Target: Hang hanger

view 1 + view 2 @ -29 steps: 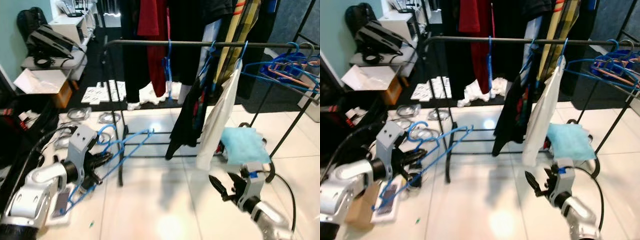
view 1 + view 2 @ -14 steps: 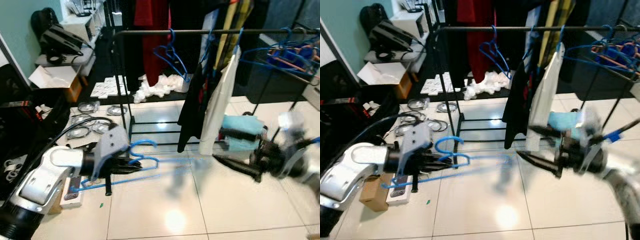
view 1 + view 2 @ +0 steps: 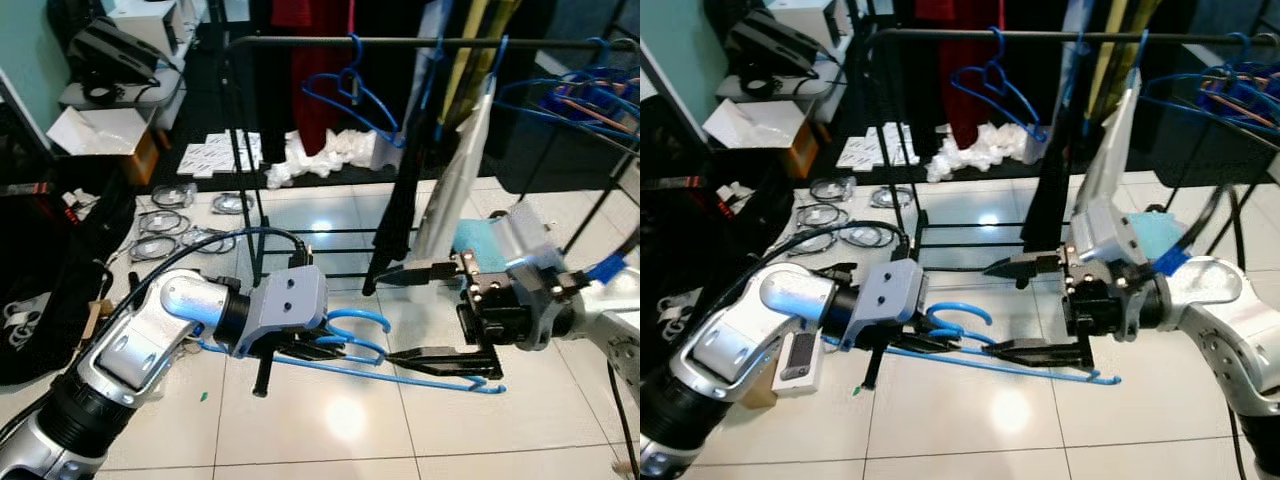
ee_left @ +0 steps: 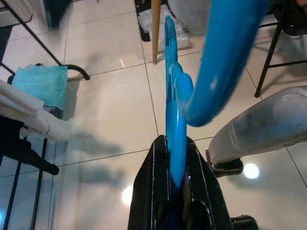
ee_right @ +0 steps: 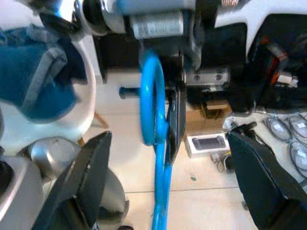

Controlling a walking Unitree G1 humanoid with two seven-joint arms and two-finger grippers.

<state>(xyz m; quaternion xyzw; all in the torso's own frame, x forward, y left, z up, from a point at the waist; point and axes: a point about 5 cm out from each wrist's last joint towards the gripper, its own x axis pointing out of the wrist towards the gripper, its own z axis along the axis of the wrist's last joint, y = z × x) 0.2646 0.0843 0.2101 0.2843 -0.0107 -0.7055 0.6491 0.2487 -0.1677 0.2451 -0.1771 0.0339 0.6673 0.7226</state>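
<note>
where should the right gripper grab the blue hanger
Probably the shoulder of the blue hanger, close beside the hook, coming from the robot's right. The left gripper already clamps the hook end, and the shoulder lies nearly flat between the right gripper's open jaws.

In front of you the hanger [image 3: 400, 372] lies level above the floor [image 3: 340, 430], with your left gripper [image 3: 320, 348] clamped on its hook end at the left and your right gripper [image 3: 432, 312] to the right, fingers spread, one above the hanger's bar and one right along it. Behind both stands the clothes rail [image 3: 400, 44], with a spare hanger [image 3: 352, 90] hooked left of centre and hanging garments [image 3: 455, 165] to its right. Cable coils [image 3: 175, 230] lie on the floor at your left, behind the left arm.
</note>
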